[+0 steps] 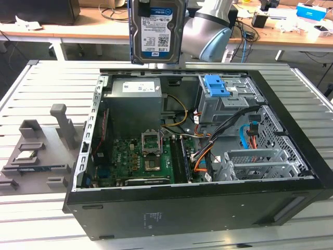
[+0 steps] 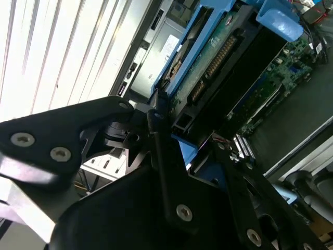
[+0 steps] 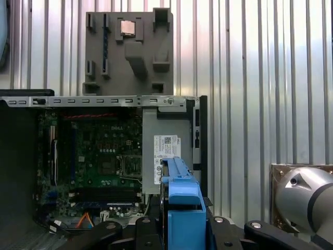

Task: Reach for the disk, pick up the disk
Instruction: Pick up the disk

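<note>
I have the disk (image 1: pixel 156 32) in my gripper (image 3: pixel 180 226). My fingers (image 3: pixel 148 233) are closed on it, one on each flat side, and they squeeze the blue frame near its top end. I think I hold it there so it can hang straight down and not twist or slip.

The disk is up in the air, clear of everything. In the exterior view it stands tall, with its long side going up and down. Its short bottom edge points down at the computer case (image 1: pixel 291 130). The sticker side faces that camera. In the second wrist view I see its other side (image 2: pixel 208 65), with the green board and a row of pins. In the first wrist view I look along its thin blue edge, which points away from me and down.

Right under my gripper is the grey power box (image 1: pixel 132 99), at the far end of the open case. Farther down is the big green board (image 1: pixel 140 156). A blue bracket (image 1: pixel 216 86) sits in the case, off to one side of my gripper and lower.

Past the case, well away from my gripper, a grey tray (image 3: pixel 127 62) lies on the metal table (image 1: pixel 52 78). A small square chip (image 3: pixel 128 27) rests on the tray.

To me the pick-up looks done, since nothing touches the disk but my fingers.
</note>
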